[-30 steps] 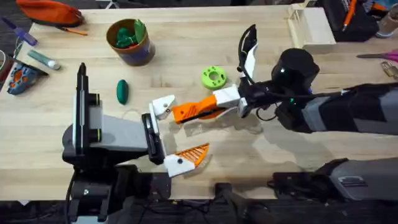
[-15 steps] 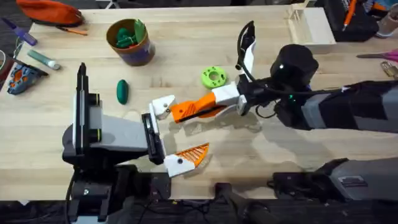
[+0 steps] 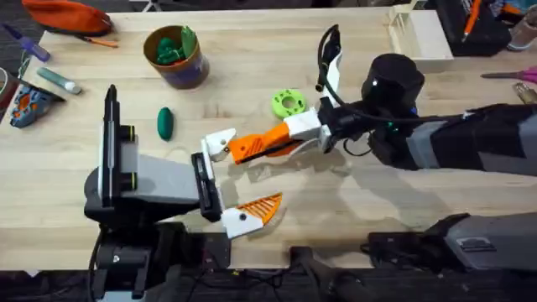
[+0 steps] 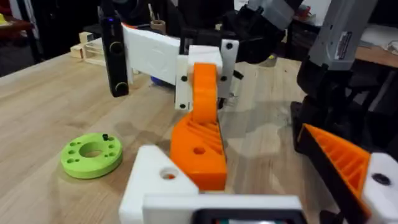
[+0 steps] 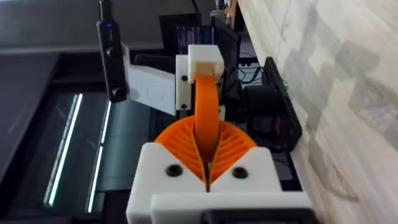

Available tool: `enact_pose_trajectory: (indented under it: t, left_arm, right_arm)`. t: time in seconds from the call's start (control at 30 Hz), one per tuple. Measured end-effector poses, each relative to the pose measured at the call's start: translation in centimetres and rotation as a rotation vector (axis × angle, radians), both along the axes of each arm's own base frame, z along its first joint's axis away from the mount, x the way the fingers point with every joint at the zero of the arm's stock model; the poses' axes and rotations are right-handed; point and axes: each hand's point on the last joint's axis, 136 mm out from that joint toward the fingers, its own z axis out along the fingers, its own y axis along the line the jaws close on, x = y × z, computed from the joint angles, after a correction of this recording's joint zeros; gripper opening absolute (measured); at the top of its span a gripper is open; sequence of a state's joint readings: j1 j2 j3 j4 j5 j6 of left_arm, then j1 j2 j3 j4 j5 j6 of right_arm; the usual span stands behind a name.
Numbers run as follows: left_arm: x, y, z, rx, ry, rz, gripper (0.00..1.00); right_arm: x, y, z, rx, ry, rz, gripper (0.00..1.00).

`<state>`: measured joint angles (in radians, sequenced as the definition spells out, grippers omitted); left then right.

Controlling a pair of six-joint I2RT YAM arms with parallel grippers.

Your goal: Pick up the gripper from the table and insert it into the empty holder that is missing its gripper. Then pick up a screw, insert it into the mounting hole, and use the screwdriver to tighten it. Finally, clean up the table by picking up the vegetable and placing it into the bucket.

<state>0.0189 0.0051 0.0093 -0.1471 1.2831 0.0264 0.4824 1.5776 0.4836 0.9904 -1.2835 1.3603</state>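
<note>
Orange gripper [image 3: 260,147] in R tool [image 5: 207,163]

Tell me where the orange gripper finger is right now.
In the overhead view the gripper is mid-table, clamped in the right gripper, its tip against the empty white holder, just below the lime-green disc.

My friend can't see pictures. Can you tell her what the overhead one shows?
The right gripper, reaching across a wooden table, is shut on the orange gripper, pushing it at the white holder. A green vegetable lies near a bucket.
</note>
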Motion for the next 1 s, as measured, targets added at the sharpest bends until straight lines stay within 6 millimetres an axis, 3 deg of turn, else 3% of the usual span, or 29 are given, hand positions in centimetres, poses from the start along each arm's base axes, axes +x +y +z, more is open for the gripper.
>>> enact_pose_trajectory:
  t: [1.0]
  left_arm:
    - [0.12,0.04,0.00,0.001,-0.001,0.007,0.985]
  right_arm:
    - [0.26,0.85,0.31,0.013,-0.082,-0.008,0.008]
